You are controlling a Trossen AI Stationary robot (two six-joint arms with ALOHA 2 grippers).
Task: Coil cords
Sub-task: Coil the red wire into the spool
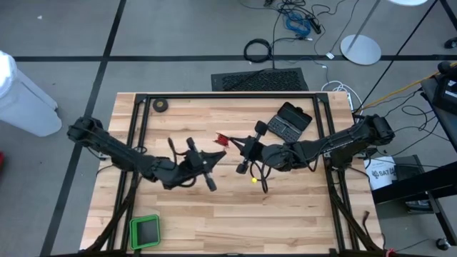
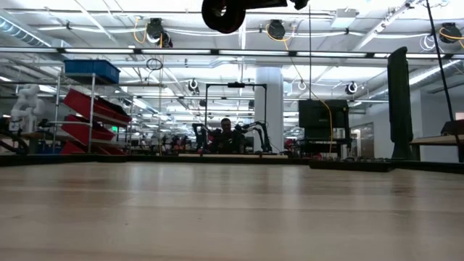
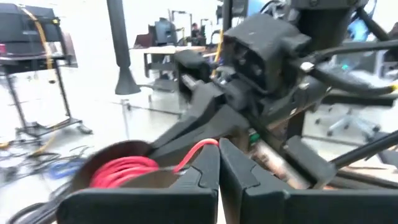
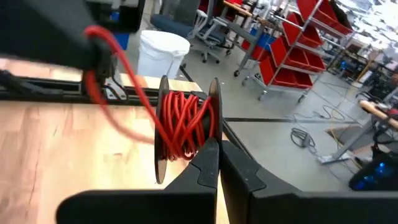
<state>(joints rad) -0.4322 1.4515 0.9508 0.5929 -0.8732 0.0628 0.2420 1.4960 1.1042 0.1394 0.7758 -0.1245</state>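
Both grippers meet in mid-air over the middle of the wooden table (image 1: 214, 207). The cord is a thin red wire (image 4: 124, 74), partly wound on a small dark reel (image 4: 185, 127) with two thin flanges. My right gripper (image 4: 219, 155) is shut on the reel. My left gripper (image 3: 219, 163) faces it, shut on the free strand of wire. From above the two grippers, left (image 1: 218, 151) and right (image 1: 231, 143), stand nearly tip to tip, with the red wire (image 1: 221, 137) between them. The low view shows only a dark part of an arm (image 2: 225, 11) at its top edge. My left gripper pinches a single strand of the red wire (image 3: 204, 145) between its two fingertips, coming level from the table's left. The strand curves from there back to the reel (image 3: 121, 169), clear of the table. My right gripper pinches the reel at its rim, by one flange (image 4: 214, 124), coming nearly level from the table's right. The fingers themselves hide the exact place of contact. The reel stands on edge, lifted clear of the table, its wound wire (image 4: 186, 121) facing the camera.
A black tape roll (image 1: 161, 106) lies at the table's far left. A dark keypad-like device (image 1: 289, 121) lies at the far right. A green-rimmed tray (image 1: 146, 230) sits at the near left. A small yellow bit (image 1: 253, 180) is on the right gripper's cable.
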